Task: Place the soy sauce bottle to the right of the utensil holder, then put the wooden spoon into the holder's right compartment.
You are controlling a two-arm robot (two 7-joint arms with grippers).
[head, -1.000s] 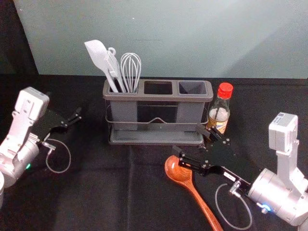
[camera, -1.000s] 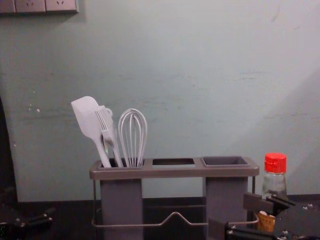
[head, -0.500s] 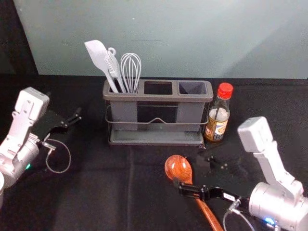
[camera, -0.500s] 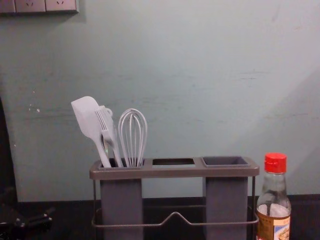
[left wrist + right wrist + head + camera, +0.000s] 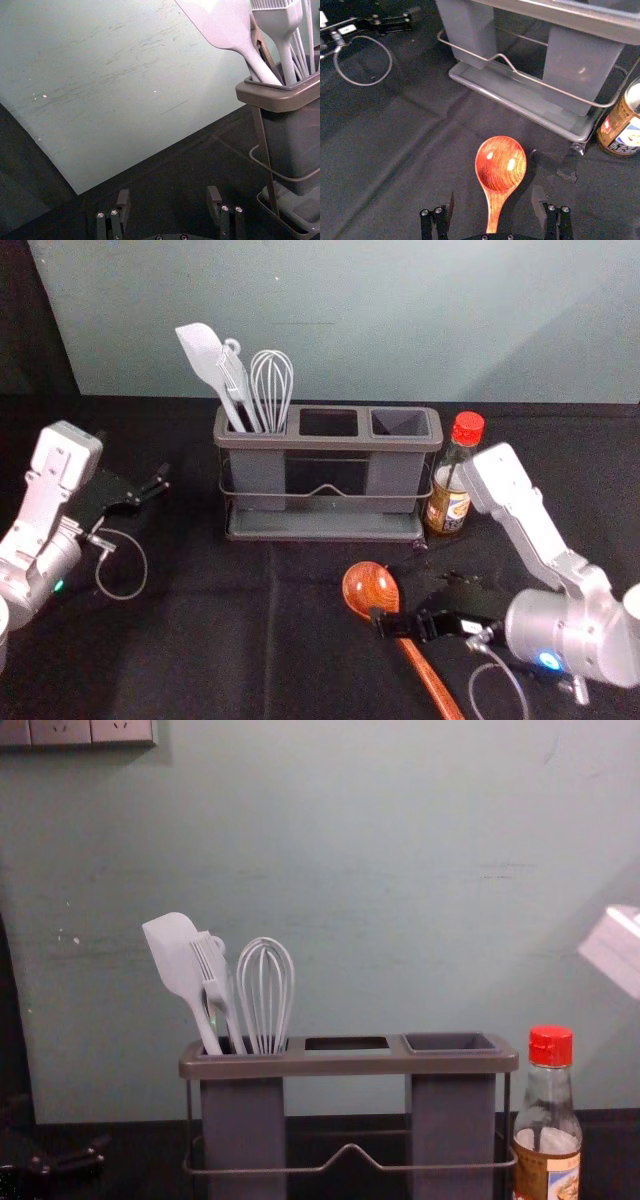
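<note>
spoon (image 5: 370,587): glossy wood | bottle (image 5: 447,511): smooth glass | holder rail (image 5: 252,1171): metal | tablecloth (image 5: 200,640): matt cloth

this looks like a lab, with black cloth (image 5: 200,640) below a bare, scuffed wall (image 5: 400,840) with sockets (image 5: 62,732).

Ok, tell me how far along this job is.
The bottle step looks done: the soy sauce bottle stands upright to the right of the utensil holder. Nothing is in hand: the right gripper is open around the wooden spoon, which lies before the holder. Remaining: grasp the spoon and put it into the right compartment, which holds no utensil. The left gripper idles open, off to the left.
</note>
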